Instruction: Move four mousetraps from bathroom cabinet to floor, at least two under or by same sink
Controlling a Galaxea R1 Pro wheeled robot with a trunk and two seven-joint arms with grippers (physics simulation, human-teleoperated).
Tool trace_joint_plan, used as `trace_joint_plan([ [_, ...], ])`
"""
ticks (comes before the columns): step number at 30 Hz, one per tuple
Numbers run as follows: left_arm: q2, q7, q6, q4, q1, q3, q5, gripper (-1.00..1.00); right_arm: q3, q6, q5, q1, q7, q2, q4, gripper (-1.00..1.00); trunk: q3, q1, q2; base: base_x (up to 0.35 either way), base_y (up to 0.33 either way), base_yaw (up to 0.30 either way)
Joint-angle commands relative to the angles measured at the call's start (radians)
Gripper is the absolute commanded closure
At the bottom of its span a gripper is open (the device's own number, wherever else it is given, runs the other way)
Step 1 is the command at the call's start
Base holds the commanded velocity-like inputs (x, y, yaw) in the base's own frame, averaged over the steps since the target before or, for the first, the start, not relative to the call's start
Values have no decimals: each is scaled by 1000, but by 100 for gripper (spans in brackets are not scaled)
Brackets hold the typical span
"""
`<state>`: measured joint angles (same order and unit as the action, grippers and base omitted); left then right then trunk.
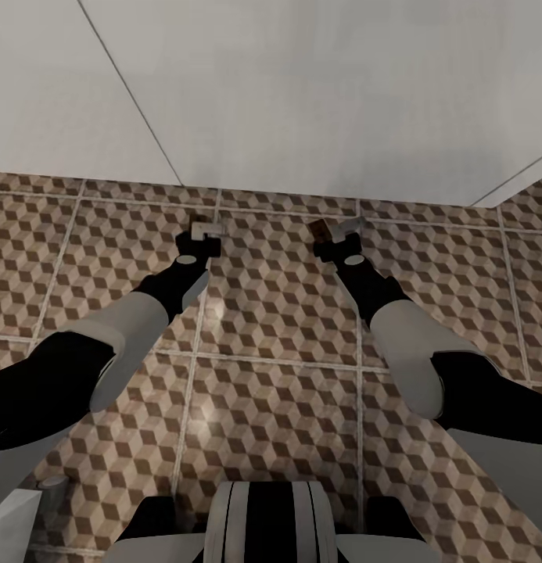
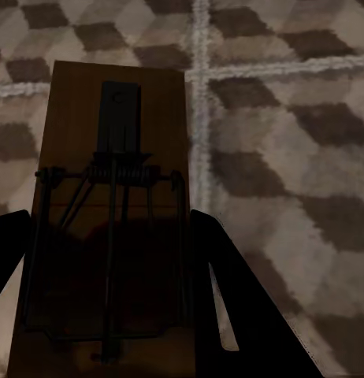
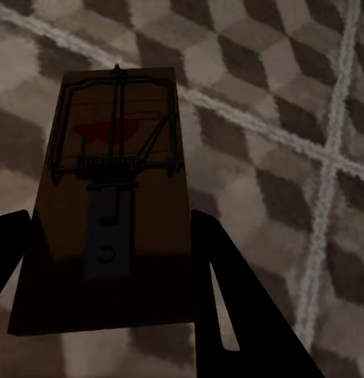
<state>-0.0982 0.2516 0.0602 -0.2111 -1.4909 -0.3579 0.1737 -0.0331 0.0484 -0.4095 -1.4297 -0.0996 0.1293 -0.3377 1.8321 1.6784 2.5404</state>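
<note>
- My left gripper point(image 1: 202, 231) has its fingers clamped on a mousetrap point(image 2: 111, 213): brown board, dark wire spring.
- My right gripper point(image 1: 333, 232) grasps a second mousetrap point(image 3: 111, 205) with a red mark.
- Both hang over the bathroom floor point(image 1: 278, 313), near the white wall point(image 1: 302, 94); open tiles lie all around.

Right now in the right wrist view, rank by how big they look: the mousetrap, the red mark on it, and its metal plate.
1. Mousetrap, largest, though it sits close to the camera in the right end effector.
2. Metal plate.
3. Red mark, looks about the same as the plate, so that order is unsure.
</note>
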Motion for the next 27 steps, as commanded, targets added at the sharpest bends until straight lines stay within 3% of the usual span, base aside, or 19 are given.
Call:
trace_joint_plan([
  [1,0,5,5,6,-1,-9,10,100,-4,2,-6,0,1,1,-1,100,0,0,0,4,0,0],
  [27,-3,1,9,27,10,-10,10,100,-4,-2,-5,-1,3,10,50,100,0,0,0,1,0,0],
])
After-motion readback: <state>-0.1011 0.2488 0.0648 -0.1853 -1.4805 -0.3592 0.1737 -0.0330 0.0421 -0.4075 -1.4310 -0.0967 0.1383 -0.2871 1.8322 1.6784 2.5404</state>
